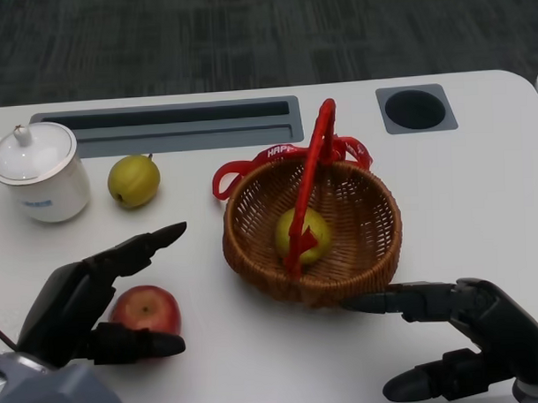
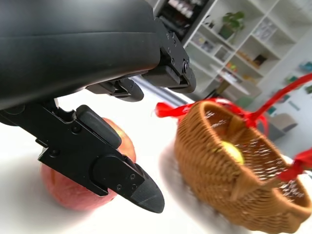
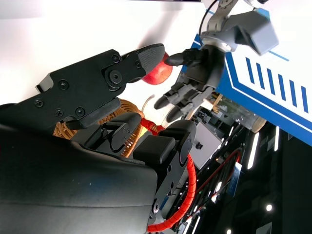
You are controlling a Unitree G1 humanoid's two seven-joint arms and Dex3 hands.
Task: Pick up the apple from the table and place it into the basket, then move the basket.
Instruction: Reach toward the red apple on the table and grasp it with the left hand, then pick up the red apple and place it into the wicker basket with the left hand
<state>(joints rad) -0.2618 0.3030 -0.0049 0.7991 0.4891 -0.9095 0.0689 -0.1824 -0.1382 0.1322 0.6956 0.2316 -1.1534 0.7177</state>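
Far left, a white lidded pot (image 1: 38, 171) stands on the table (image 1: 481, 194), with a yellow-green pear (image 1: 134, 181) just beside it. Down front, the left hand (image 1: 87, 301) is at the apple (image 1: 146, 310): fingers spread wide, one reaching out above the fruit, the thumb lying along its near side. The apple sits on the table between them; the fingers are not closed on it. Centre now, the basket (image 1: 359, 251) stands to the right of the apple, red handle (image 1: 311, 178) upright, red ribbon (image 1: 250, 167) at its rim, a yellow-green fruit (image 1: 303, 236) inside. Right side: the right hand (image 1: 473, 336) is open and holds nothing, one fingertip at the basket's near wall, whether touching I cannot tell.
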